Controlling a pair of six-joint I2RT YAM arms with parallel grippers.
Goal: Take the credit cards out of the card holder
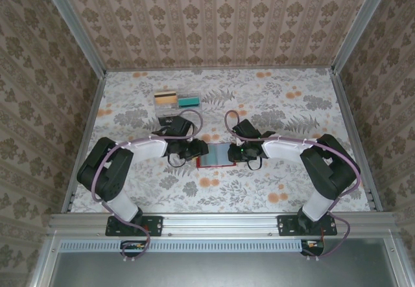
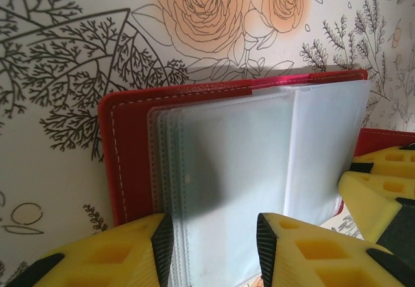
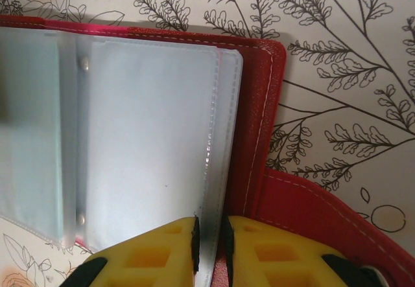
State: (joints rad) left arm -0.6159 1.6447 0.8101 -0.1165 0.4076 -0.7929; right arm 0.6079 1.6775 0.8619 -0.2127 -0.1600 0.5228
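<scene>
On the flowered table (image 1: 259, 190), at centre between the two arms: card holder (image 1: 214, 154), lying open and flat, red stitched cover (image 2: 130, 144) down, grey-blue inside up. Probably light and floppy, apt to slide on the cloth unless pinned. Best pinned at the cover's stiff rim (image 3: 259, 105), not at the leaves.

Farther back and to the left, well apart from the holder: clear tray (image 1: 178, 102), holding a tan card (image 1: 166, 97) and a teal card (image 1: 189, 101) side by side.

Left gripper (image 2: 214, 241): jaws part-way apart, straddling the stack of leaves from the near edge; cannot tell whether the pads touch. Right gripper (image 3: 209, 248): jaws narrow, still apart at the outer edge of the right-hand leaves.

Clear sleeves (image 3: 149, 131): frosted, thin, seamed along the edges, fanned over the left cover (image 2: 246, 164). Likely limp and slick, prone to buckling. Best taken at the seamed edge, where the right gripper is.

Cards: judged stiff, thin, slippery, best taken at a protruding short edge. Cannot tell whether any sits inside the frosted leaves.
</scene>
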